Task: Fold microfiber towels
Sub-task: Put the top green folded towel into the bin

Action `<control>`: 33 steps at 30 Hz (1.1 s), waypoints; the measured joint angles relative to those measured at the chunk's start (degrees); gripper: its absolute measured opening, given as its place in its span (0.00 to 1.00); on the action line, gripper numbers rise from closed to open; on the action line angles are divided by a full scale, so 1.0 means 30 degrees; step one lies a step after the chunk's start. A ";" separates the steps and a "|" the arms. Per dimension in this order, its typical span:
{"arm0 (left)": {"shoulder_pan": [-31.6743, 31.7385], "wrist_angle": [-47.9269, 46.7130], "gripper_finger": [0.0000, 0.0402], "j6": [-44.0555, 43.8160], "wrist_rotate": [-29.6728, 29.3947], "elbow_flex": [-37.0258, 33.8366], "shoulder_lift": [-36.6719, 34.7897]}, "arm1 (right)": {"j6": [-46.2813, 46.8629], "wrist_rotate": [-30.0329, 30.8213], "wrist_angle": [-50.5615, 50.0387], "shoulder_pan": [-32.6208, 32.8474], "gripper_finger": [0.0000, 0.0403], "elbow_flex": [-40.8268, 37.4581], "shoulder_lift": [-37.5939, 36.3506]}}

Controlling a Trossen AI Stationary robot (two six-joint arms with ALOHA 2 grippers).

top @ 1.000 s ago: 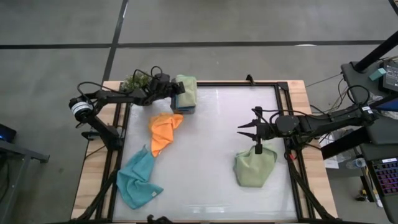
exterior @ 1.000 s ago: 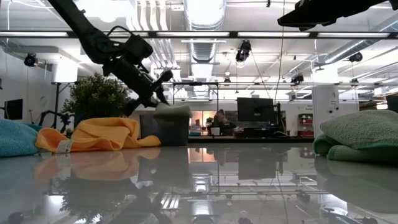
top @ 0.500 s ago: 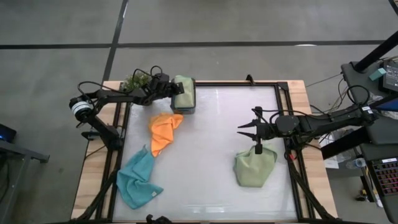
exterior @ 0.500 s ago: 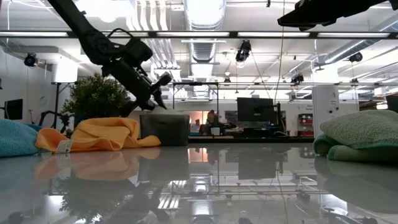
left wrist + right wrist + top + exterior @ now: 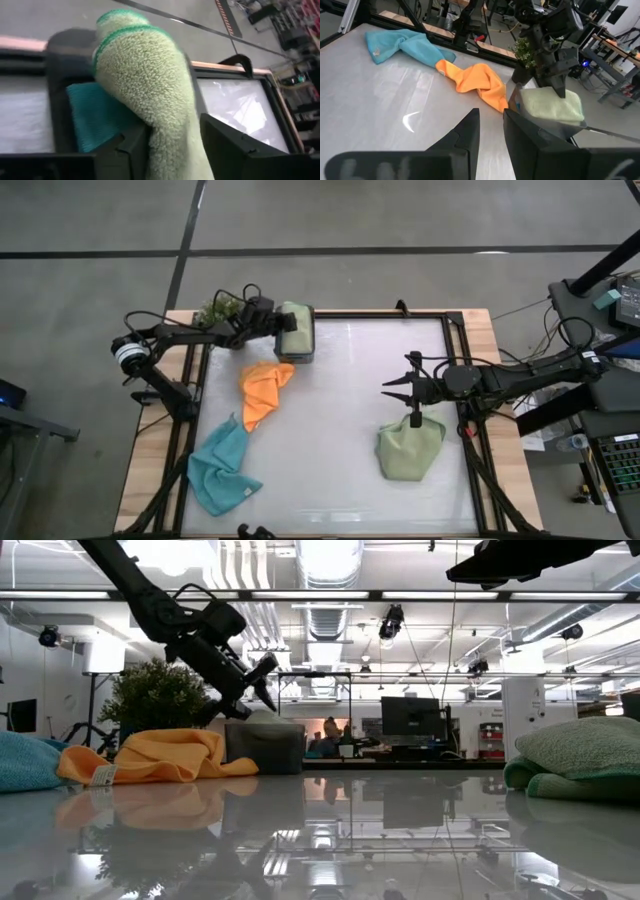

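Both arms matte black, slim jointed links. Left arm (image 5: pixel 190 335): pale silver-white ring at joint near worktop (image 5: pixel 330 380) outer edge, loose black cables looping over wrist. Right arm (image 5: pixel 520 372): black cable along forearm. Right claw (image 5: pixel 393 392): dark pointed fingers. Left claw (image 5: pixel 172 145): chunky black fingers.

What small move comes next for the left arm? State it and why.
Probably lift the left gripper clear of the dark grey box. Its fingers stand apart around the folded sage green towel, which already rests in the box on a blue towel.
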 joint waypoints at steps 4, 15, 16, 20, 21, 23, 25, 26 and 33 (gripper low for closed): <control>0.0000 -0.0302 0.41 0.0622 0.0270 0.0446 -0.0334 | 0.0000 0.0000 0.0000 0.0000 0.20 0.0000 0.0000; -0.0014 -0.3206 0.41 0.1423 -0.0174 0.0973 -0.1139 | -0.0007 0.0000 0.0000 0.0000 0.20 0.0000 0.0000; -0.0001 -0.3206 0.41 0.1436 -0.0237 0.1001 -0.1272 | -0.0007 0.0000 0.0000 0.0000 0.20 0.0000 0.0000; 0.0000 -0.3140 0.41 0.1617 -0.0305 0.1111 -0.1958 | -0.0030 0.0000 -0.0022 0.0000 0.20 0.0000 0.0000; 0.0000 -0.3180 0.41 0.1674 -0.0317 0.1111 -0.2156 | -0.0105 0.0000 -0.0022 0.0000 0.20 0.0000 0.0000; 0.0000 -0.3192 0.41 0.1907 -0.0344 0.1111 -0.2493 | -0.0138 0.0000 -0.0022 0.0000 0.20 0.0000 0.0000; -0.0017 -0.3469 0.41 0.1918 -0.0494 0.1111 -0.2864 | -0.0138 0.0000 -0.0029 -0.0001 0.20 0.0000 0.0000; -0.0059 -0.3438 0.41 0.1927 -0.0550 0.1111 -0.3012 | -0.0143 0.0000 -0.0035 -0.0003 0.20 0.0000 0.0000; -0.1474 -0.3391 0.39 0.3800 -0.0575 0.1315 -0.2760 | -0.0313 0.0000 -0.0042 -0.0003 0.20 0.0000 0.0000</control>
